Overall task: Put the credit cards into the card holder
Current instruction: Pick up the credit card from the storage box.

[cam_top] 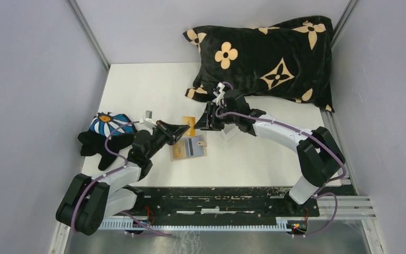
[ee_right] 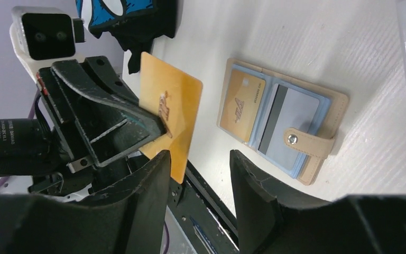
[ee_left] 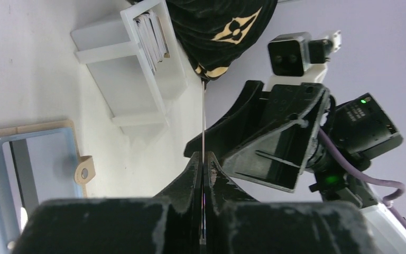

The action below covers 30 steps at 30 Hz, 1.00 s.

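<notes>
The left gripper (ee_left: 203, 161) is squeezed tight on a thin yellow-orange plastic card (ee_right: 175, 114). It holds the card up in the air, standing on its edge, above the white table (cam_top: 153, 84). The card has a small raised picture on its face. From the left wrist view it looks like just a thin line. The right gripper (ee_right: 198, 182) is right next to this card with its two black fingers (ee_right: 256, 196) spread apart. Nothing is pinched between them, and the card sits close by one finger. The tan leather-like card holder (ee_right: 320, 145) lies open and flat on the table, just under the two grippers in the top view. It is light blue inside and has a little tab with a round silver snap (ee_right: 293, 139). A yellowish card (ee_right: 241, 106) is tucked in one half, and a grey card with a dark stripe (ee_right: 296, 114) is in the other half. A clear plastic box (ee_left: 111, 69) stands on the table close by, with more cards (ee_left: 152, 33) standing in it. A black pillow with tan flowers (cam_top: 269, 53) lies at the far end of the table. A black and blue glove (cam_top: 103, 132) lies by the left arm.
</notes>
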### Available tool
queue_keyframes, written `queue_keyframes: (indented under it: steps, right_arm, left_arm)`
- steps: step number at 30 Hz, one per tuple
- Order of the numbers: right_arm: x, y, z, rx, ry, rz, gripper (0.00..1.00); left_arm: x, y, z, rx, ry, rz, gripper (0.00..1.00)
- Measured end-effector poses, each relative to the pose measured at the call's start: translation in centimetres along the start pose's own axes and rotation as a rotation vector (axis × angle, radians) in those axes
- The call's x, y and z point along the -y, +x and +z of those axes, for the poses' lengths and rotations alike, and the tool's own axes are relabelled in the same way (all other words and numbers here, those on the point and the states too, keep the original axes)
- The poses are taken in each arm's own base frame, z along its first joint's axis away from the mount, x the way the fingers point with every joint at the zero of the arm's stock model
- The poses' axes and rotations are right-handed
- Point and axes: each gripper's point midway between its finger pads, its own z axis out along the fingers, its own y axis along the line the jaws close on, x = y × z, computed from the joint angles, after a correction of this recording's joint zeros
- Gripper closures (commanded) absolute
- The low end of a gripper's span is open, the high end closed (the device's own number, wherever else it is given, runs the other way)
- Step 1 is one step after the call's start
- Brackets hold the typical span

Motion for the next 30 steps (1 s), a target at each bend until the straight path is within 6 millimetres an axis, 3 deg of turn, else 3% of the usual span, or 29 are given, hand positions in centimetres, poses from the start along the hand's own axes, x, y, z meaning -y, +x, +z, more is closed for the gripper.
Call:
queue_keyframes:
  steps: [5,16,27,30]
  right_arm:
    - [0.7,0.4,0.9,-0.003,-0.009,0.041,0.51]
    - [-0.6,-0.2,2.1,0.008,-0.112,0.114,0.57]
    - [-1.2,-0.3,3.0,0.01,-0.207,0.219,0.9]
    - [-1.2,-0.6,3.1,0.014,-0.232,0.262,0.99]
  left_arm:
    - [0.5,-0.3,-0.1,0.02,0.025,-0.033,0.97]
    - [0.5,-0.3,-0.1,0.026,0.034,-0.067,0.97]
    - [-0.3,-0.5,0.5,0.042,0.016,-0.091,0.97]
    - [-0.7,-0.7,0.7,0.048,0.012,-0.096,0.92]
